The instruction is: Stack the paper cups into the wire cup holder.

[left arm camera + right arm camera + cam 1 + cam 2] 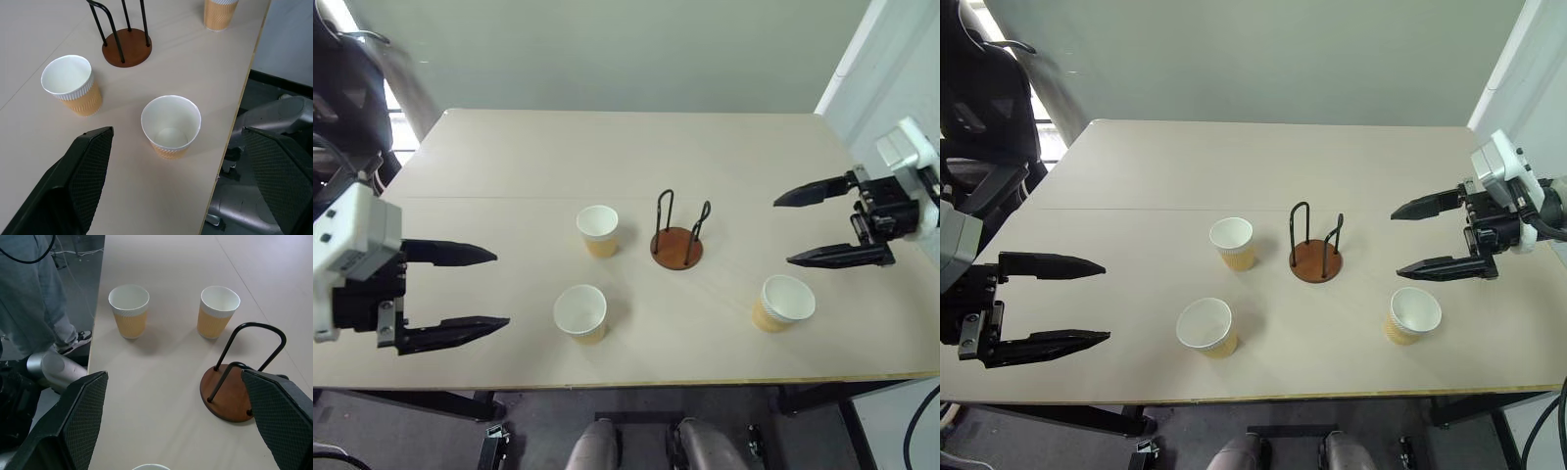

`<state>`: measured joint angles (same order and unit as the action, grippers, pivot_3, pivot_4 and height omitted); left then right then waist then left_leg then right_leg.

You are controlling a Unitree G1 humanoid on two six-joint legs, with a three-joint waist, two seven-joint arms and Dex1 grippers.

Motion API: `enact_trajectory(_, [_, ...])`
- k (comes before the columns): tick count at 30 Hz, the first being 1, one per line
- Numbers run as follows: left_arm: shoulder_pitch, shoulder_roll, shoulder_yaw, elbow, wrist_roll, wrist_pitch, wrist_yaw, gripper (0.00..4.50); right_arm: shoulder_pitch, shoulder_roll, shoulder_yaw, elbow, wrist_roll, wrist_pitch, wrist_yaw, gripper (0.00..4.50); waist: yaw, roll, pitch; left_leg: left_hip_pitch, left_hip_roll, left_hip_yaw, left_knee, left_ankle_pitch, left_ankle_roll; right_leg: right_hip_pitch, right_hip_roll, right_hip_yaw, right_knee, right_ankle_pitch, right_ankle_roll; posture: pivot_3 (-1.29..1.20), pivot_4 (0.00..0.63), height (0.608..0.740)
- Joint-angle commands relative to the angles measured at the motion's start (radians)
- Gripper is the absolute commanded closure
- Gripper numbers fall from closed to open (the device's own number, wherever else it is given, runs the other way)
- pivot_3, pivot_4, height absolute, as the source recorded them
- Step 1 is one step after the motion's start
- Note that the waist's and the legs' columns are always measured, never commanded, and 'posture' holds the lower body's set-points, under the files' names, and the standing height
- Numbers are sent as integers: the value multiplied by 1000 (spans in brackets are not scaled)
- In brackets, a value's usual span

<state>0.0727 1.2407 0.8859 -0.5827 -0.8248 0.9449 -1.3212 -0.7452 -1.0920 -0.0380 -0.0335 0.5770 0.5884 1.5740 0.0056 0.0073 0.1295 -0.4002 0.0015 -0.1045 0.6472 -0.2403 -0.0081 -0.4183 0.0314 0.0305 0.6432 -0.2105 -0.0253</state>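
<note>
Paper cups, three, alike: tan-orange outside, white inside, each upright and empty on the pale surface [509, 157].
- First cup [597, 230]: centre of the frame, just left of the holder, apart from it.
- Second cup [580, 312]: lower centre-left, near the front edge of the surface, below the first cup.
- Third cup [782, 303]: lower right, well apart from the other two, below the right gripper.

Wire cup holder [677, 233], one: round reddish-brown disc base with two thin black upright wire loops. It stands at the centre of the frame, between the first cup and the third. No cup sits in it.

Grippers, two, each with two black fingers.
- Left gripper [502, 288]: lower left of the frame, fingers spread wide apart, holding nothing, pointing toward the second cup and well short of it.
- Right gripper [781, 231]: right edge of the frame, fingers likewise spread wide and empty, pointing toward the holder, above the third cup.

Surface, one: light beige, rectangular, with a thin seam line running across it.

Person, one, partly seen in the right wrist view: grey trouser legs [34, 298] beside the edge of the surface.
</note>
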Motion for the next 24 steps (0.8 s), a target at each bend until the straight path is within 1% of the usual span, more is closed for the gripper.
enact_trajectory(1, [-1, -1, 34, -13, -8, 6, 10, 15, -17, -7, -11, -4, -6, -13, -3, 0, 0, 0, 0, 0, 0, 0, 0, 0, 0, 0, 0, 0, 0, 0, 0, 0, 150, 740])
enact_trajectory(5, [-10, 3, 23, -16, -17, 9, 22, 15, -9, -3, -12, -14, -6, -8, -5, 0, 0, 0, 0, 0, 0, 0, 0, 0, 0, 0, 0, 0, 0, 0, 0, 0, 150, 740])
enact_trajectory(9, [-10, 5, 8, -13, -13, 0, 31, 15, 34, 11, -4, -46, -1, 12, -28, 0, 0, 0, 0, 0, 0, 0, 0, 0, 0, 0, 0, 0, 0, 0, 0, 0, 150, 740])
enact_trajectory(12, [-16, -1, -17, -16, -14, -10, 48, 15, 90, 82, 54, -153, -7, 107, -164, 0, 0, 0, 0, 0, 0, 0, 0, 0, 0, 0, 0, 0, 0, 0, 0, 0, 150, 740])
enact_trajectory(14, [-16, -8, -32, -24, -14, -14, 61, 15, 98, 160, 85, -216, -6, 209, -303, 0, -5, 0, 0, 2, 1, 0, 0, 0, 0, 1, 0, 0, 1, 1, 1, 0, 150, 740])
enact_trajectory(17, [-17, -15, -39, -36, -20, -11, 74, 15, 99, 214, 120, -273, -10, 327, -417, 0, -7, 1, 0, 2, 1, 1, 0, 0, 0, 0, 0, -1, 1, 2, 1, 0, 150, 740])
enact_trajectory(21, [-13, -19, -31, -46, -21, -6, 87, 15, 59, 294, 173, -264, -42, 477, -586, 0, -5, -1, -1, 1, 1, 1, 1, 0, 0, 0, 0, -1, 0, 2, 2, 0, 150, 740])
enact_trajectory(24, [-33, -20, -29, -49, -43, 1, 114, 15, 27, 338, 201, -229, -67, 518, -651, 0, -3, -1, -1, 1, 1, 0, 1, 0, 0, 0, 0, -1, 0, 2, 2, 0, 150, 740])
